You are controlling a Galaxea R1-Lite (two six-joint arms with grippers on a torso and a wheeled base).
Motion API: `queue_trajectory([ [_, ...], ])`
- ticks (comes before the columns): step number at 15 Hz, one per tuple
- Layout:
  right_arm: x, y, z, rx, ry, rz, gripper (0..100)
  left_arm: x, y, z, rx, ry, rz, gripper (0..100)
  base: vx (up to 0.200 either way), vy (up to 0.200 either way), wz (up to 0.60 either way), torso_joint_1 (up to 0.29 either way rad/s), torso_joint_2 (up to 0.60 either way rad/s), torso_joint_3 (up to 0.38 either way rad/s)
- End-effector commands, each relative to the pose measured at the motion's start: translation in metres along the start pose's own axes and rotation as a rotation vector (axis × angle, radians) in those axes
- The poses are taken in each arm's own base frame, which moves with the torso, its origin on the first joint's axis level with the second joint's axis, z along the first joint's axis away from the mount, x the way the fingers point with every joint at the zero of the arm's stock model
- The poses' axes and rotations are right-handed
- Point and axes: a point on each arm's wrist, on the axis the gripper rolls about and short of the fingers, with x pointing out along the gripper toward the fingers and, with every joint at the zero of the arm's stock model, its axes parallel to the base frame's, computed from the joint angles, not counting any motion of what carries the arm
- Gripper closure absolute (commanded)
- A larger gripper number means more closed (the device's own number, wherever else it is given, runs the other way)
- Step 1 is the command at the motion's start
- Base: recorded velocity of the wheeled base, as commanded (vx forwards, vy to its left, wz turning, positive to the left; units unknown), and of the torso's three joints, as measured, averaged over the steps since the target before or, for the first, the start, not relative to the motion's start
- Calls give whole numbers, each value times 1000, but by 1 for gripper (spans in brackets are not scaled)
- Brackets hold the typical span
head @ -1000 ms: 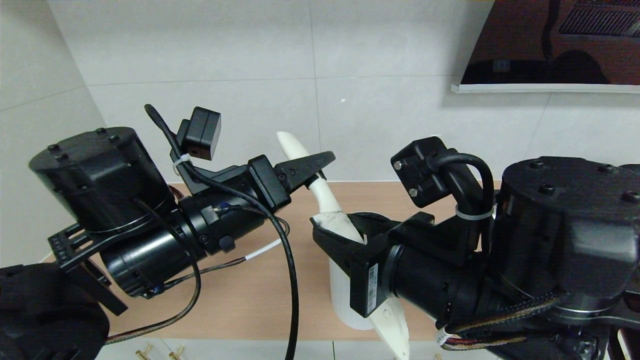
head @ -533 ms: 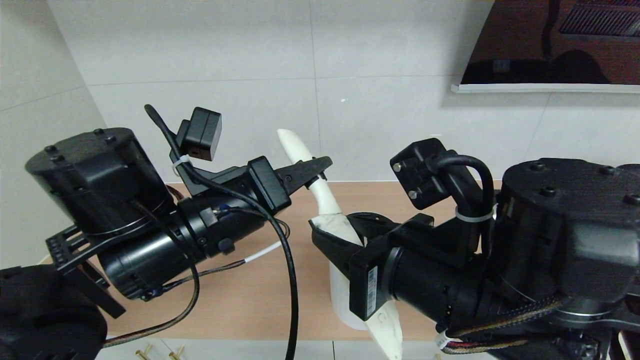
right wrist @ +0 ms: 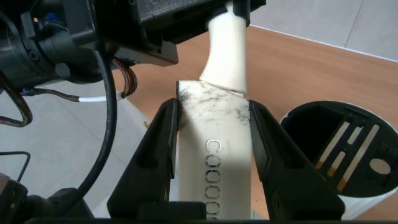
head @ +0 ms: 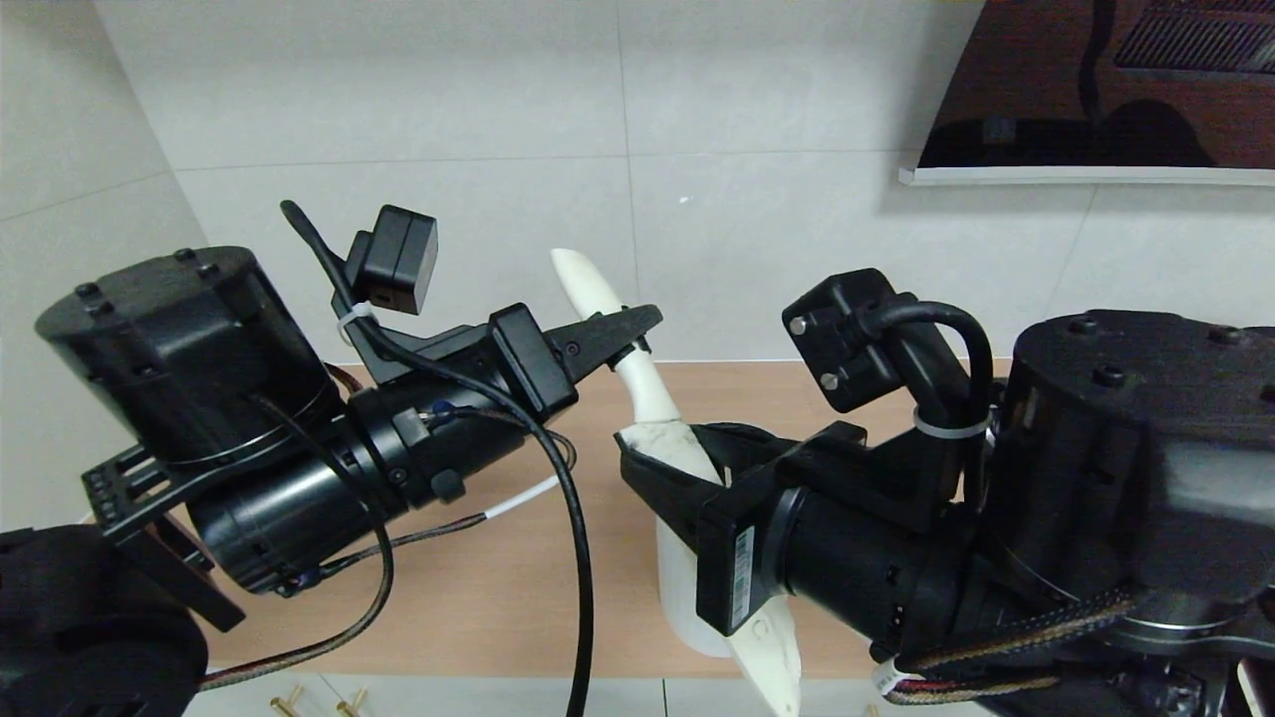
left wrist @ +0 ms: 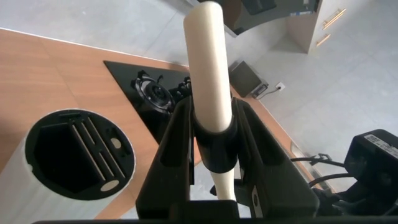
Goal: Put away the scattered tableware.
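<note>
Head view gives me the knife [head: 649, 393] held up over the counter [head: 478, 588] by both arms at once. Its long axis runs steeply, with the handle tip high and far and the blade low and near. The blade overlaps the near wall of the white holder [head: 682, 597].

My left gripper [head: 634, 337] is clamped across the round handle, a little below the tip, and the left wrist view shows its jaws tight on it. My right gripper [head: 669, 460] is clenched on the flat, wide part where handle turns into blade. The right wrist view confirms its jaws pressing the two edges.

The holder stands on the counter just under the right gripper, mouth upward, with a slotted insert inside. I judge this to be a hand-over between arms.

The drop turns on the blade end. It hangs on the near side of the holder's mouth, and I cannot tell its height against the rim. The right arm is the nearer one, but I'd have it release first.
</note>
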Motion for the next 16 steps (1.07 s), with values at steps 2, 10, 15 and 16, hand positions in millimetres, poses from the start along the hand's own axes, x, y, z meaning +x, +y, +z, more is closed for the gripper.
queue_trajectory([
  [2,-1,0,0,1,-1,2,0,-1,-3,2,4,-8,-10,100,0,0,0,0,0,0],
  [10,-17,-44,32,24,-100,-126,0,-7,-24,25,9,-48,50,100,0,0,0,0,0,0],
  [15,-56,-133,60,31,-148,-365,0,-1,-63,71,146,-184,187,100,0,0,0,0,0,0],
  [16,-56,-152,43,46,-78,-421,0,11,-64,74,208,-225,246,100,0,0,0,0,0,0],
])
